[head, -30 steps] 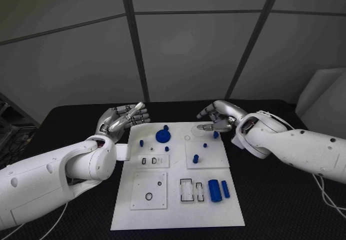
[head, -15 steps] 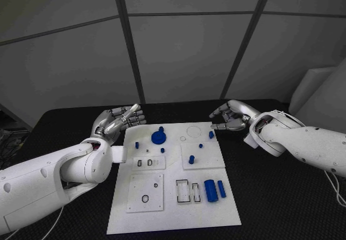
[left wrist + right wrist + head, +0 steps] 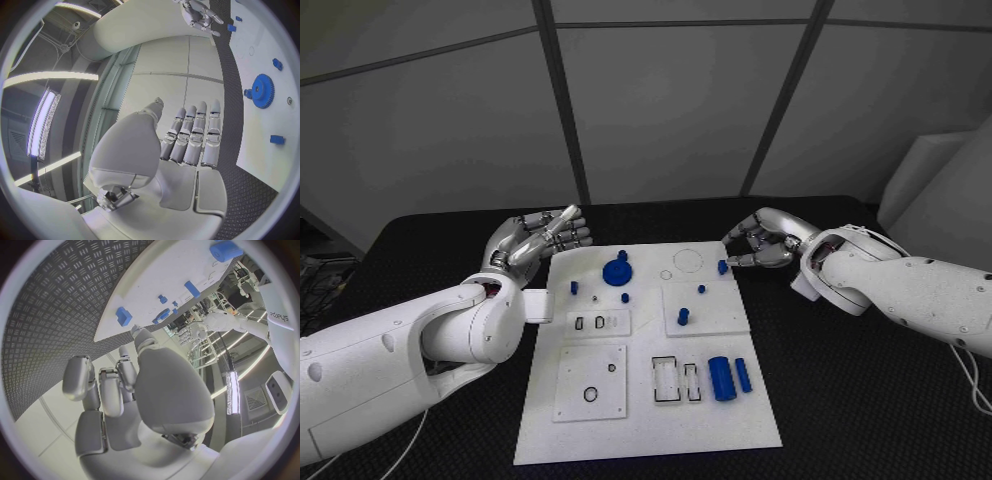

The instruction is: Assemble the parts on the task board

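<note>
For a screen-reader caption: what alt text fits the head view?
A white task board lies on a black table with small blue parts, among them a blue gear. The left hand hovers open at its far-left corner; the right hand, fingers curled, is beside its far-right corner.

I see two arms w/ smooth glossy white shells, rounded segments; left arm [image 3: 401,350] bulkier near cam, thin white cable trailing under it; right arm [image 3: 906,285] same finish, thin white cable along its lower edge. Left hand [image 3: 531,240] and right hand [image 3: 764,243]: silver metal, segmented fingers w/ dark gaps betw. segments; smooth pale palm covers per wrist cams.
</note>
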You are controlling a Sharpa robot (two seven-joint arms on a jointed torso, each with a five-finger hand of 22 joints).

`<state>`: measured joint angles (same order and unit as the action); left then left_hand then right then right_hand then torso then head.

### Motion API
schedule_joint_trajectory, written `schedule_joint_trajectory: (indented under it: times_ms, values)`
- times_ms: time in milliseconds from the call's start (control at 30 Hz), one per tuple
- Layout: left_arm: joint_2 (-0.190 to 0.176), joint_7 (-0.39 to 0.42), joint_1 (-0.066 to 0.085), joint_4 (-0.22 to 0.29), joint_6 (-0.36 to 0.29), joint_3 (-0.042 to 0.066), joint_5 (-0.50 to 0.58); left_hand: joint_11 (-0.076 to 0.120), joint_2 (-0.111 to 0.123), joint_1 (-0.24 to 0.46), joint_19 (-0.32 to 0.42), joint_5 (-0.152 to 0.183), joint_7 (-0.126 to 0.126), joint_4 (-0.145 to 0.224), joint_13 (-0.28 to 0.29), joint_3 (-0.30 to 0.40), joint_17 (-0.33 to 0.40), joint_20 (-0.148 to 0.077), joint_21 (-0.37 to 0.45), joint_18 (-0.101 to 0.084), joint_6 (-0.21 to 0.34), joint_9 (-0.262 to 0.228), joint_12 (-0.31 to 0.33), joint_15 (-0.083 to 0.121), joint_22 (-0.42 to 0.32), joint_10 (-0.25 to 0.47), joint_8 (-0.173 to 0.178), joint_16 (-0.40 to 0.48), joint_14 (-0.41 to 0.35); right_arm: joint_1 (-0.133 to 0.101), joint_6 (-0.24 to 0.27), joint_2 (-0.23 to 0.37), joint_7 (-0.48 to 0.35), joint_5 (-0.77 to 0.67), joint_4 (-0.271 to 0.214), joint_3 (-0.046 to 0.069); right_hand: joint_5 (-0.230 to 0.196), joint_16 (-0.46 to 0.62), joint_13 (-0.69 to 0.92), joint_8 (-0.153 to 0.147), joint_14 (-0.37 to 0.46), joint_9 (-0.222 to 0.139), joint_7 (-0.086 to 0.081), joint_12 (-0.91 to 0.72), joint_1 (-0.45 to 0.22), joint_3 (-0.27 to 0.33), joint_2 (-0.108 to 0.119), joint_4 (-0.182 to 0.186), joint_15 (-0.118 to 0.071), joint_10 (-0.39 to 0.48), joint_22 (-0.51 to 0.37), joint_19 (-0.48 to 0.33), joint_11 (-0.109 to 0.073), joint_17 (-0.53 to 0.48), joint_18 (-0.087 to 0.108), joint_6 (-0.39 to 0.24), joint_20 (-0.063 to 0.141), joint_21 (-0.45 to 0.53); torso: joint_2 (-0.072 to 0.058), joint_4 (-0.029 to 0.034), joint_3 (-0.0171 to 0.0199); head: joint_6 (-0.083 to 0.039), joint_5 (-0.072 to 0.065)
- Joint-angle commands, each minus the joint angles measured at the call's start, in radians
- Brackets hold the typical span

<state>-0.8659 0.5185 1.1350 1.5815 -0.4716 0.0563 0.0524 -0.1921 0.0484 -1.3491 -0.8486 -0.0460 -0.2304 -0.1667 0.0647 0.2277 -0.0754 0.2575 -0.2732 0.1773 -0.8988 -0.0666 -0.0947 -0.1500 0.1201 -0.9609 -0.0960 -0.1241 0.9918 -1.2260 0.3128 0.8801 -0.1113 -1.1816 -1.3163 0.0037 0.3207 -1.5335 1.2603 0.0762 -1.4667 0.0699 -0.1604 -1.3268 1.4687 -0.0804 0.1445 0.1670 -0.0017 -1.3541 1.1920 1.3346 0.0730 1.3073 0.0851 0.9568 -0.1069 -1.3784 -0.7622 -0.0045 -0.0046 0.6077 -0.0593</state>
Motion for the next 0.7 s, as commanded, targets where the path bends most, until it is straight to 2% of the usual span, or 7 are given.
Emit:
schedule_joint_trajectory:
  times_ms: [33,233,400,700]
  values:
    - [0.002,0.005,0.002,0.001,0.014,0.001,-0.006,-0.002,-0.008,0.002,-0.006,-0.003,-0.011,0.007,-0.001,0.001,0.001,0.002,0.006,0.005,-0.008,0.001,0.005,-0.003,-0.001,-0.004,0.005,0.003,0.006,0.002,-0.03,-0.005,0.003,-0.024,0.005,0.0,0.005,0.004,-0.001,-0.004,-0.082,0.0,0.006,0.005,0.006,0.0,-0.003,-0.005,-0.002,0.006,-0.001,-0.003,-0.005,0.167,-0.005,0.001,0.0,0.006,0.001,0.0013,-0.0009,0.001,-0.003]
    - [0.002,0.005,0.002,-0.001,0.014,0.001,-0.006,-0.002,-0.008,0.002,-0.006,-0.003,-0.011,0.007,-0.001,0.001,0.001,0.002,0.006,0.005,-0.008,0.001,0.005,-0.003,-0.001,-0.004,0.005,0.003,0.006,0.01,-0.035,-0.014,0.006,-0.031,0.017,0.0,0.006,0.004,-0.002,-0.004,-0.082,0.0,0.006,0.006,0.008,0.0,-0.004,-0.006,-0.002,0.006,-0.001,-0.003,-0.005,0.167,-0.005,0.002,0.0,0.007,0.0,-0.001,0.0004,0.001,-0.001]
    - [0.003,0.005,0.001,-0.001,0.014,0.001,-0.006,-0.002,-0.008,0.002,-0.006,-0.003,-0.011,0.007,-0.001,0.001,0.001,0.002,0.006,0.005,-0.008,0.001,0.005,-0.003,-0.001,-0.004,0.005,0.003,0.006,0.015,-0.043,-0.025,0.008,-0.033,0.029,0.0,0.006,0.004,-0.002,-0.004,-0.082,0.0,0.006,0.006,0.009,0.0,-0.004,-0.006,-0.002,0.007,-0.001,-0.003,-0.004,0.167,-0.005,0.002,0.0,0.007,0.001,-0.0001,-0.0008,0.004,-0.002]
    - [0.002,0.004,0.001,-0.002,0.014,0.001,-0.006,-0.002,-0.008,0.002,-0.006,-0.003,-0.011,0.007,-0.001,0.001,0.001,0.002,0.006,0.005,-0.008,0.001,0.005,-0.003,-0.001,-0.004,0.005,0.003,0.006,0.025,-0.056,-0.037,0.011,-0.04,0.04,0.0,0.005,0.004,-0.001,-0.001,-0.082,0.002,0.005,0.006,0.01,0.0,-0.01,-0.007,-0.001,0.006,-0.002,-0.004,-0.004,0.168,-0.004,0.01,0.0,0.007,0.001,-0.0008,-0.0007,0.007,0.0]
